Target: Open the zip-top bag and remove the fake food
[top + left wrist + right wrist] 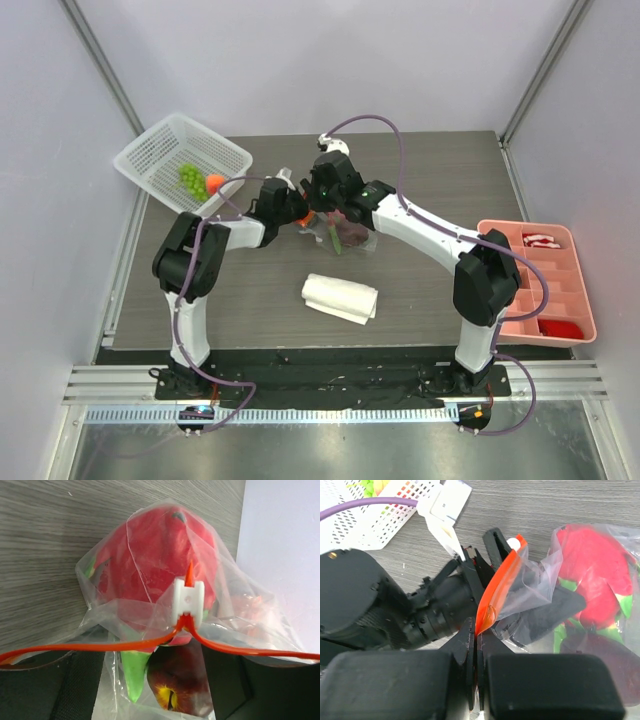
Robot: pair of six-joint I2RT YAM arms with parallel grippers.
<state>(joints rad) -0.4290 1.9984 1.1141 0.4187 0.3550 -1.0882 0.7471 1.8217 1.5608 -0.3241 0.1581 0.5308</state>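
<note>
Cloth (340,297), white and folded, nearest on the counter (250,300). Beyond it, mid-counter, zip-top bag (540,580) with dragon fruit (155,555) and dark fruit (177,685) inside. Orange zipper strip (495,590) pinched in closed right jaws, left jaws spread wide either side of it. Farthest, at left, white basket (150,150) holding grapes (190,180) and orange (215,183).

A dark grey wood-grain tabletop (430,170) sits inside a booth of plain, pale lavender-white wall panels (330,60), which meet at the two far corners behind slanting silver metal posts (100,50). Along the near edge run a black base plate (330,375) and a ribbed aluminium rail (110,380), with a sheet of brushed steel (330,450) below them. The light is soft and even, casting only faint shadows.
</note>
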